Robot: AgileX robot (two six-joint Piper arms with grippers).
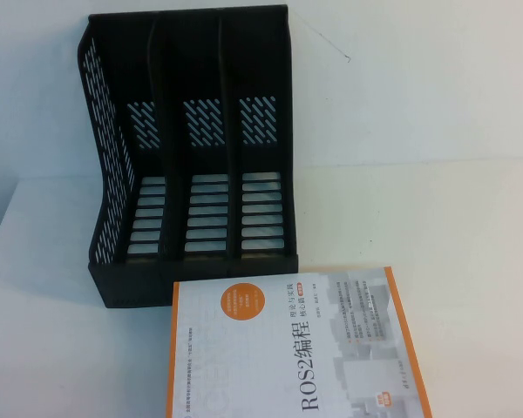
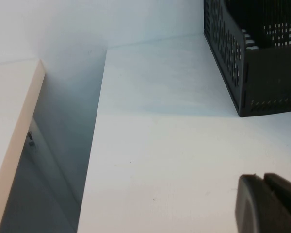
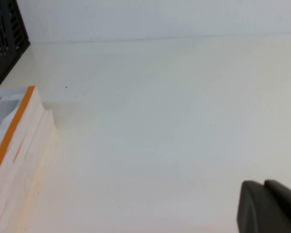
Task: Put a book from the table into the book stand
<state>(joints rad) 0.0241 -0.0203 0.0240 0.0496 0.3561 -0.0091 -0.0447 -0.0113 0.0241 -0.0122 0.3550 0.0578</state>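
Note:
A white book with orange edges [image 1: 296,344] lies flat on the table at the front, just before the black three-slot book stand [image 1: 192,157]. The stand's slots are empty. The book's corner also shows in the right wrist view [image 3: 14,141], the stand's corner in the left wrist view [image 2: 252,53]. My left gripper [image 2: 264,177] is shut and empty, low over the table to the left of the stand. My right gripper [image 3: 264,184] is shut and empty, over bare table to the right of the book. Neither gripper shows in the high view.
The white table's left edge [image 2: 94,141] drops to a gap beside another pale surface [image 2: 14,121]. A white wall stands behind the stand.

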